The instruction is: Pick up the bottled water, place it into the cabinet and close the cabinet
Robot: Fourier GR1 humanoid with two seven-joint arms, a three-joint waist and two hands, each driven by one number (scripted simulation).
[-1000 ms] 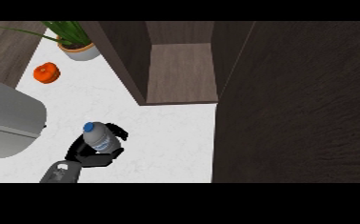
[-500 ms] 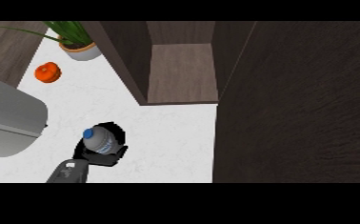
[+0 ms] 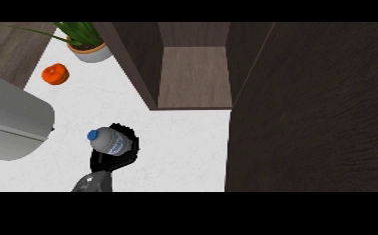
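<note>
The cabinet door (image 3: 303, 109), a broad dark wood panel, fills the right side of the frame and stands swung open, and beside it in the upper middle the cabinet (image 3: 193, 74) shows its brown inner shelf with nothing visible on it. The white counter (image 3: 184, 144) spreads across the left and lower middle, with a grey rounded appliance (image 3: 22, 124) cut by the left edge, a potted plant (image 3: 85, 41) at the upper left and a small orange fruit (image 3: 55, 74) just below the plant. As for progress, the first step looks done or nearly done: the bottled water (image 3: 107, 141), blue cap pointing to the upper left, sits in the lower left of the frame, well apart from the cabinet opening, with dark fingers wrapped round its body. Carrying it up and right into the shelf, letting go and swinging the door closed all remain to do. The one hand (image 3: 117, 155) in view comes up from the lower edge at the left; by its place it is probably the left hand, though with only one arm showing that is a judgement. Its fingers are curled round the bottle, clamped on it rather than spread. Whether the bottle is lifted off the counter or resting on it cannot be told from this steep angle. The other hand does not appear.
</note>
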